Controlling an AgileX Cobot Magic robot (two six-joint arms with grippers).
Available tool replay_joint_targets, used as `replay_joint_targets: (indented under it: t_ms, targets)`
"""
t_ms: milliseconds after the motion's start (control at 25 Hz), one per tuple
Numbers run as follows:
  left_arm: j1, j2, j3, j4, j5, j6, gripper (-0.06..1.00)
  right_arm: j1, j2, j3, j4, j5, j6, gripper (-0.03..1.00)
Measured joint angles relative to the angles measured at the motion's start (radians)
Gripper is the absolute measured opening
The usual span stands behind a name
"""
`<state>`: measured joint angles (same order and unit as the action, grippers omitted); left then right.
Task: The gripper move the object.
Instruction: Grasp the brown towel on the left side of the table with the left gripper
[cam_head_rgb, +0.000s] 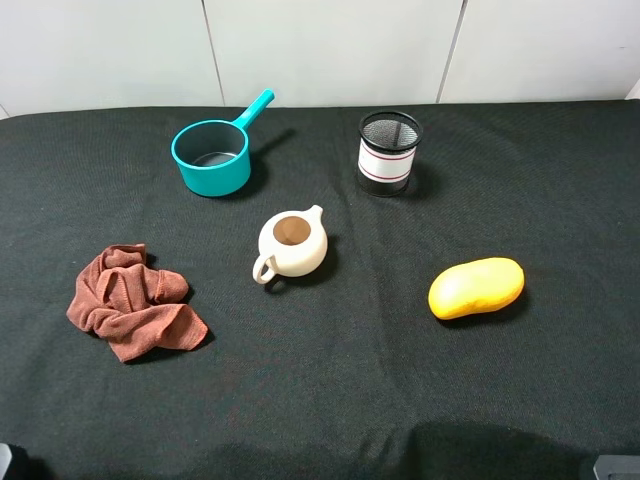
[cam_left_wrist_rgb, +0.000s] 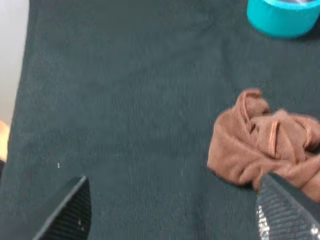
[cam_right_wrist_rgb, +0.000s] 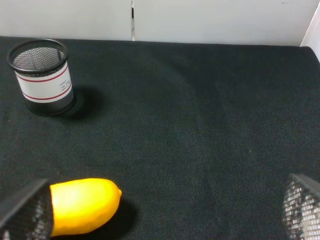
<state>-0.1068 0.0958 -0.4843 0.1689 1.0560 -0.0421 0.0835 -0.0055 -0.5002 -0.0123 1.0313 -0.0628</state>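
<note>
Black counter (cam_head_rgb: 330, 400) | left pincer (cam_left_wrist_rgb: 175, 215): spread, empty, we judge it the nearer arm | right pincer (cam_right_wrist_rgb: 165, 215): spread, empty, on the far side | rust-brown cloth (cam_head_rgb: 135, 303): bunched on the counter's left side, lying off by one left finger, not between the two; we'd shift sideways first.

You see your left hand (cam_left_wrist_rgb: 172, 200) with its fingers (cam_left_wrist_rgb: 70, 212) spread wide above the dark bench (cam_left_wrist_rgb: 125, 100). One finger overlaps the edge of the crumpled rust-brown cloth (cam_left_wrist_rgb: 260, 145). The teal pot (cam_left_wrist_rgb: 282, 17) sits well beyond.
</note>
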Motion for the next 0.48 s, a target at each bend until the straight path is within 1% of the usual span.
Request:
replay_joint_targets:
  t_ms: [240, 480]
  targets:
    - [0.0, 0.273, -0.011, -0.002, -0.007, 0.0, 0.68, 0.0, 0.0, 0.0, 0.0, 0.0, 0.0, 0.69]
    - [0.0, 0.519, -0.074, -0.002, -0.059, 0.0, 0.68, 0.0, 0.0, 0.0, 0.0, 0.0, 0.0, 0.69]
